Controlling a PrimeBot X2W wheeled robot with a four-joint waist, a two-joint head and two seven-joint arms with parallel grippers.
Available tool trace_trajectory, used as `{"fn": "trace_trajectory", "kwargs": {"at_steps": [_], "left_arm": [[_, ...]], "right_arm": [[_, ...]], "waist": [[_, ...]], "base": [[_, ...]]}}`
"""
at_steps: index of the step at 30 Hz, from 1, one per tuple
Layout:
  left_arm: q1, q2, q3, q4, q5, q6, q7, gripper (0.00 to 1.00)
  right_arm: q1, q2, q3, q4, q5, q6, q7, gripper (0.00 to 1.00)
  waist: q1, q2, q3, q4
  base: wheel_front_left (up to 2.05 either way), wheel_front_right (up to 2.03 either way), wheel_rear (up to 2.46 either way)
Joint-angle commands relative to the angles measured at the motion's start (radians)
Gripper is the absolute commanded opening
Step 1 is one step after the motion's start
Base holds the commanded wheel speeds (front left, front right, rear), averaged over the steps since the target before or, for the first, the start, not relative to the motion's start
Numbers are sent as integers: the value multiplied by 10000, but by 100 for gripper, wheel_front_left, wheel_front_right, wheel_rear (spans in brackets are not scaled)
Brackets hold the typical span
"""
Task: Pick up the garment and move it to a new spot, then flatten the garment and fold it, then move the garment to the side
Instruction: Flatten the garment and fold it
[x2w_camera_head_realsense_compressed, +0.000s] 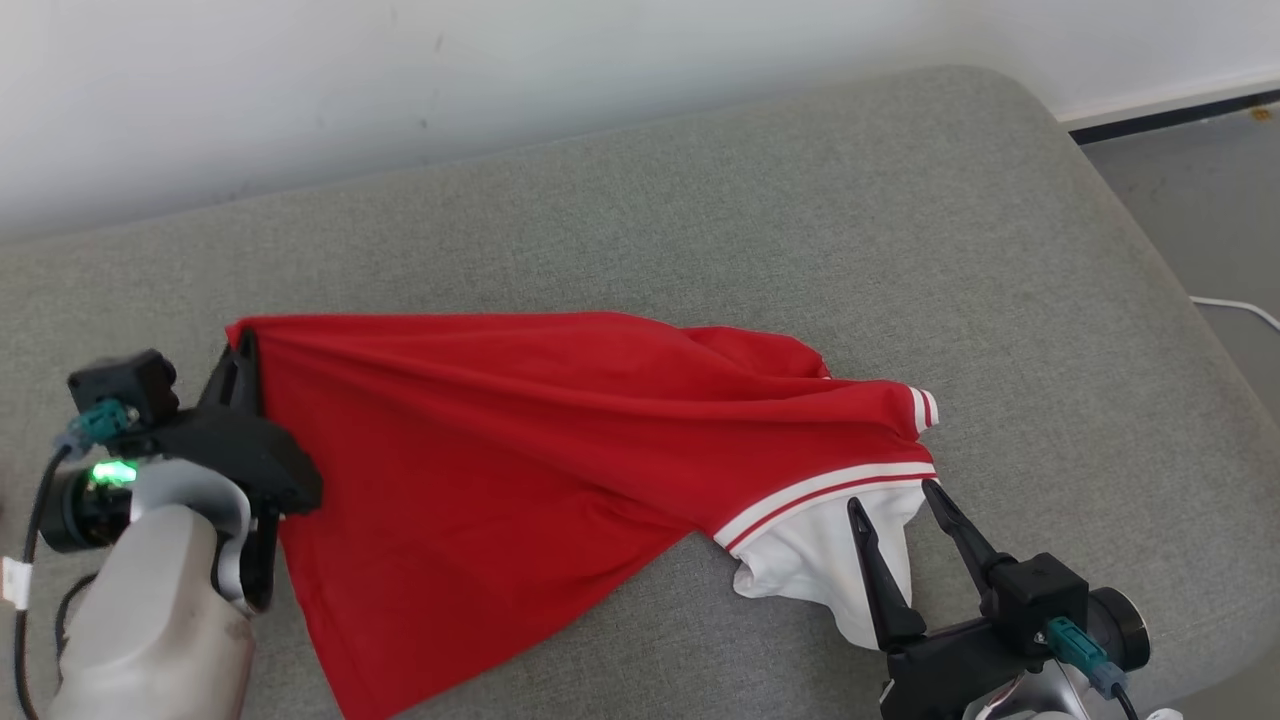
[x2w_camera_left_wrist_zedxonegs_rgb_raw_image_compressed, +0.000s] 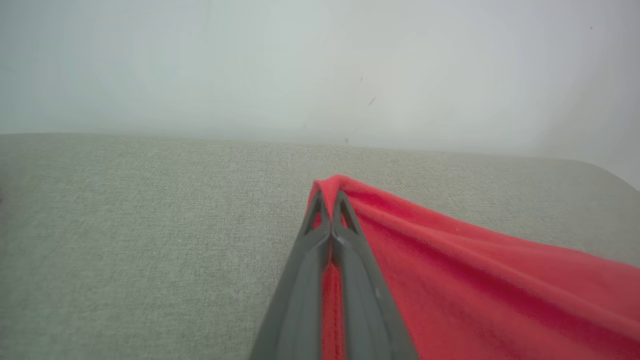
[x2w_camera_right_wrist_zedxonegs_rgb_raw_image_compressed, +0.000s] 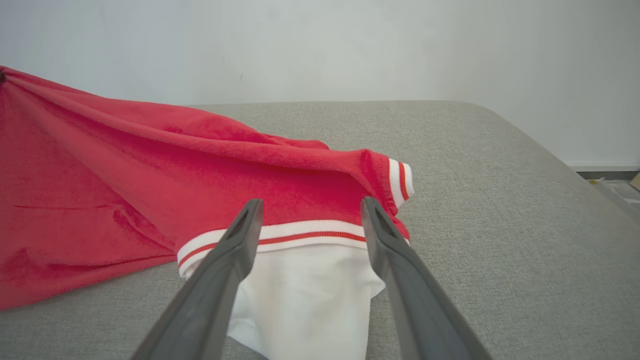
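Flattening on grey fabric cushion (x2w_camera_head_realsense_compressed: 700, 200): pinches red knit white-trimmed garment (x2w_camera_head_realsense_compressed: 520, 430) at nine o'clock in left gripper (x2w_camera_head_realsense_compressed: 243, 345), straddles its white end at four o'clock with right gripper (x2w_camera_head_realsense_compressed: 892, 497) wide, probably opening the left next.

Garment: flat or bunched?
Bunched. The red garment hangs in ridges from the left gripper, shut on one corner; its white part lies crumpled by the open right gripper.

Illumination is bright, diffuse and even. The lifted red garment (x2w_camera_head_realsense_compressed: 500, 470) casts a faint, soft-edged shadow on the grey cushion (x2w_camera_head_realsense_compressed: 800, 200). Head and right wrist views are sharp. The left wrist view is hazy and washed out, with the wall (x2w_camera_left_wrist_zedxonegs_rgb_raw_image_compressed: 200, 60) blurred.
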Motion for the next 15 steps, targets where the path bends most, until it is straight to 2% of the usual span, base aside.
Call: {"fn": "trace_trajectory", "kwargs": {"at_steps": [1,7,8,9,10,15], "left_arm": [[-216,82,-7,56,50,14,-102,0],[-623,53,-46,381,58,-44,-164,0],[-602,-5,-64,508,16,-67,-95,38],[-565,-43,-108,603,26,-104,-122,82],[-498,-72,-152,701,45,-139,-134,100],[-27,-350,-304,1201,-81,-235,21,100]], "right_arm": [[-104,4,-18,-33,-45,-22,-10,100],[-61,5,-40,17,-36,-22,3,100],[-59,4,-22,32,2,-22,3,100],[-60,4,-5,45,39,-22,3,100],[-61,4,22,64,68,-22,1,100],[19,4,18,147,160,-22,-28,100]], "waist": [[-2,-1,103,-42],[-2,-1,106,59],[-2,-1,77,89],[-2,-1,52,130],[-2,-1,15,167],[-2,-1,-233,462]], "base": [[0,0,0],[0,0,0],[0,0,0],[0,0,0],[0,0,0],[0,0,0]]}}
